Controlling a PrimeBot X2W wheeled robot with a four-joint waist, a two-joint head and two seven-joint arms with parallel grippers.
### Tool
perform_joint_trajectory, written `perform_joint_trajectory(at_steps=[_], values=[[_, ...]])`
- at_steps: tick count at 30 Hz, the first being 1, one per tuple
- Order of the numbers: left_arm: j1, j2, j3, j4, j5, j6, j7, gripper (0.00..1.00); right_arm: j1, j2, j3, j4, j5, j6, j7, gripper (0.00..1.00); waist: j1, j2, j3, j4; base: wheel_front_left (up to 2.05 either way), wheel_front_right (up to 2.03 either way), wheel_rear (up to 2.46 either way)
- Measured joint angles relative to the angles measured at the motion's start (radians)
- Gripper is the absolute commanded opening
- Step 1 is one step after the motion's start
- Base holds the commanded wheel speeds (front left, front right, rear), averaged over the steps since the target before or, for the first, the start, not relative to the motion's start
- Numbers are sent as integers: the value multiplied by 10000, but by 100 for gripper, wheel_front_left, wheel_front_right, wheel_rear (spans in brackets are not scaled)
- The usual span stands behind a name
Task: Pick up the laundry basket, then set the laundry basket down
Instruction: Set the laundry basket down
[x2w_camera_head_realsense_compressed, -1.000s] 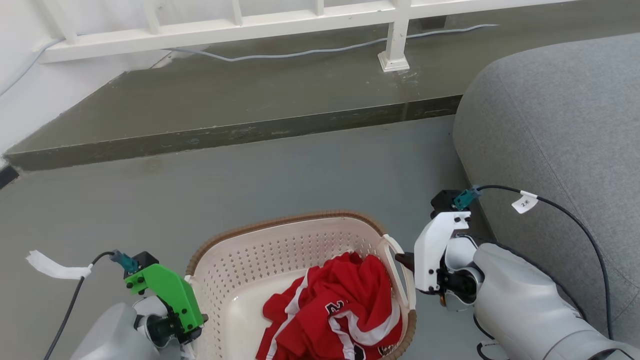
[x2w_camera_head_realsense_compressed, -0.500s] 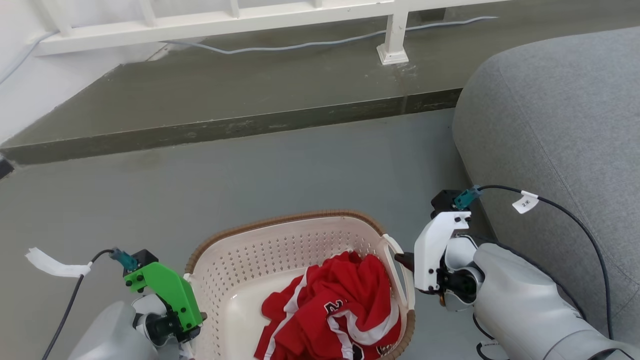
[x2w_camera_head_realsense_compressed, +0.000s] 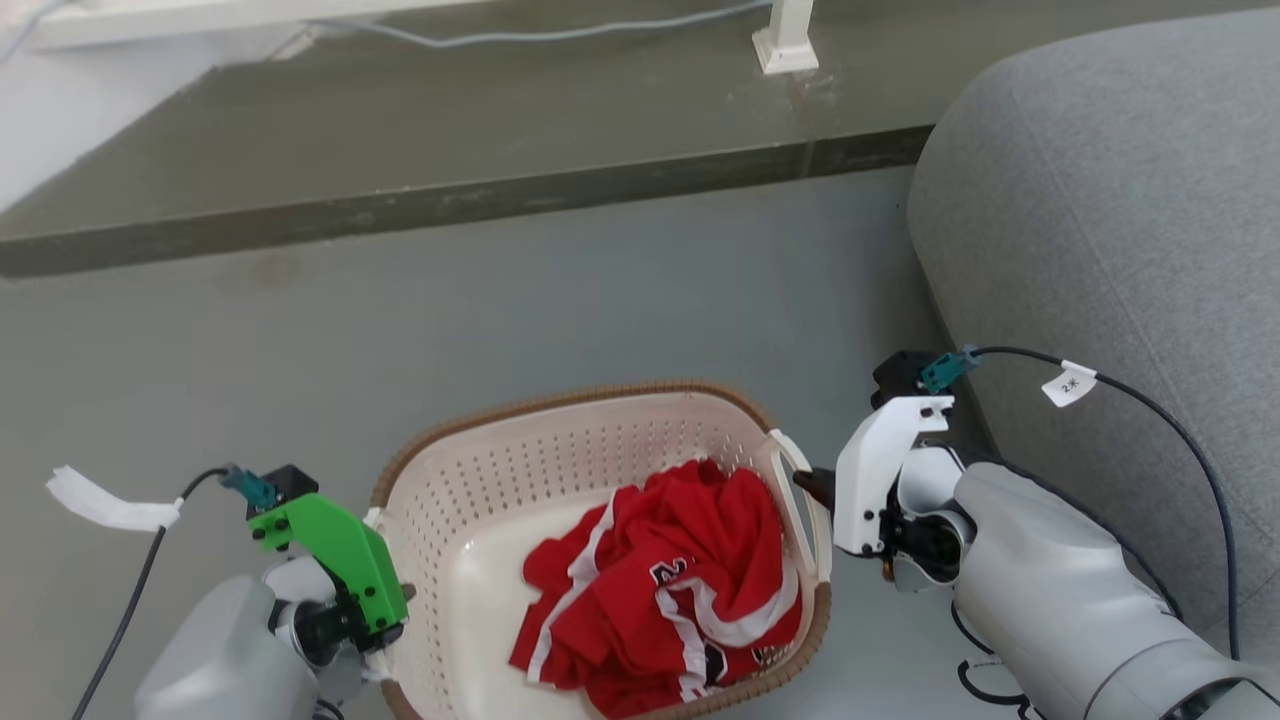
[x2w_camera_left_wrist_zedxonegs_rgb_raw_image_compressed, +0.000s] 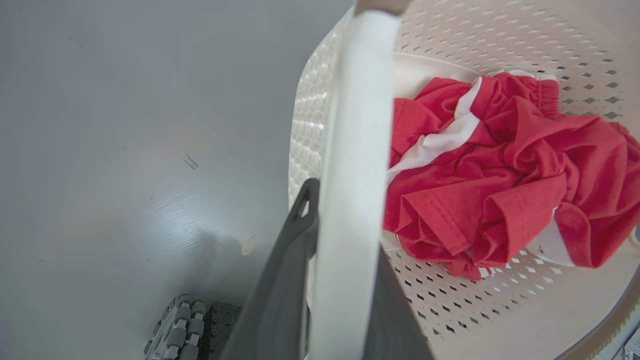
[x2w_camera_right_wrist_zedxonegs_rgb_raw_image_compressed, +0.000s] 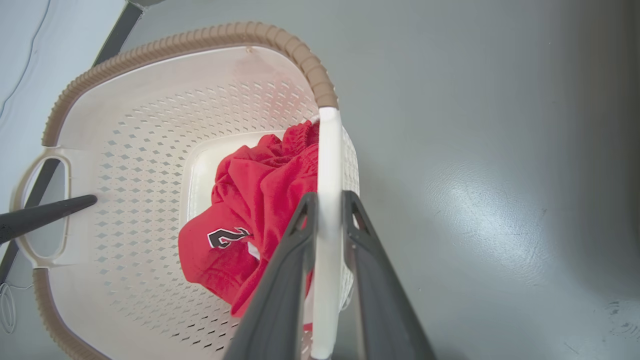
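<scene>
Laundry basket is over the grey floor, short of its raised step; whether it rests there I cannot tell. Left gripper is clamped on its left loop handle. Red jersey lies crumpled inside. Right gripper is clamped on the right loop handle, just beside the grey sofa.

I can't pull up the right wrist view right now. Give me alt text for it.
The right end effector is clamped on a white loop handle of the laundry basket, one dark finger on each side. A crumpled red jersey with white trim lies inside, and grey floor stretches to the right.
</scene>
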Motion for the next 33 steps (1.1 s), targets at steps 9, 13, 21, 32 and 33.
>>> perform_joint_trajectory(at_steps=[9, 13, 21, 32, 33], values=[[-660, 94, -192, -207, 188, -2, -640, 0, -463, -25, -33, -27, -52, 0, -635, 0, 0, 0, 1004, 22, 0, 0, 0], [-935, 142, -255, -322, 353, -2, -951, 0, -704, -25, -35, -38, -159, 0, -984, 0, 1, 0, 1527, 35, 0, 0, 0], [-1521, 167, -314, -397, 744, -2, -1695, 0, -1228, -15, -36, -63, -500, -90, -1774, 0, 1, 0, 2631, 61, 0, 0, 0], [-2230, 196, -571, -466, 1384, 2, -2851, 0, -1755, -19, 105, -71, -1047, -280, -2943, 0, 2, 0, 4146, 100, 0, 0, 0], [-2261, 196, -579, -466, 1396, 2, -2941, 0, -1771, -21, 109, -56, -1053, -286, -3024, 0, 2, 0, 4272, 105, 0, 0, 0]])
